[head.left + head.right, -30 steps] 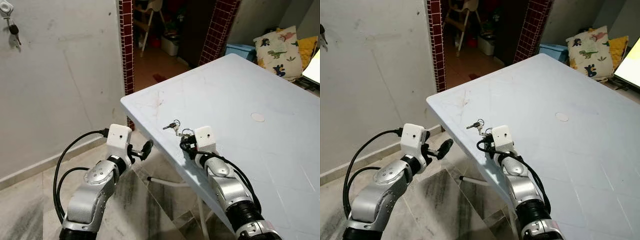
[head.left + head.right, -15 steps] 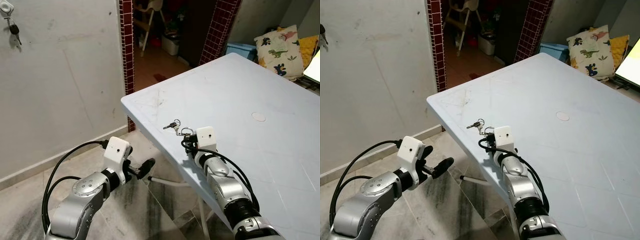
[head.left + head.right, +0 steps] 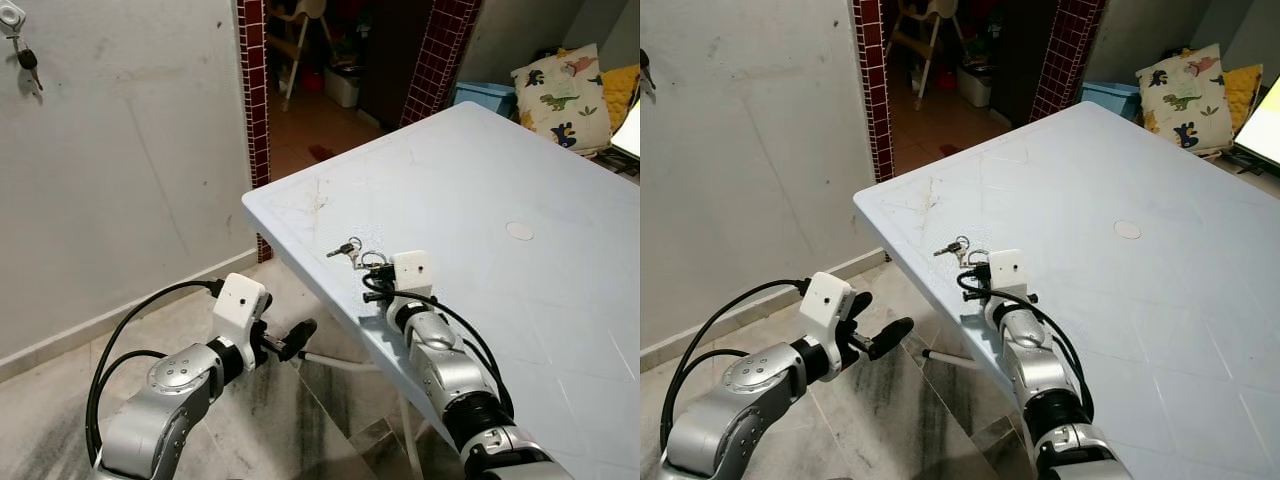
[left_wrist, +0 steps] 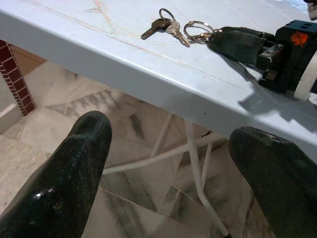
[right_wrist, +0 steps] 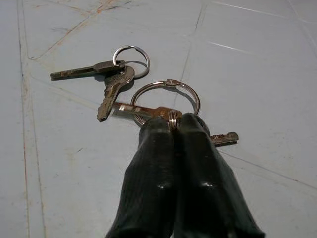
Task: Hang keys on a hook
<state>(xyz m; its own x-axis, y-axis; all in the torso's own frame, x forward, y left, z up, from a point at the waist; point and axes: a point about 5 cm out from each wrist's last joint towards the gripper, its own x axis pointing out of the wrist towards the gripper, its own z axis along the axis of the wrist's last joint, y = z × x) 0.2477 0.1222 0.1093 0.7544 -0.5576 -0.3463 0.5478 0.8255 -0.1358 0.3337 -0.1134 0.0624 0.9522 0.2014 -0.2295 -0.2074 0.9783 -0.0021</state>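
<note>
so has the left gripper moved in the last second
Yes. The left gripper has shifted a little sideways and turned slightly beside the table edge, fingers open.

Home — dinosaur cushion, high chair past brick doorway.

Bare table lies beyond my right pincer; the wall bounds open floor at left.
</note>
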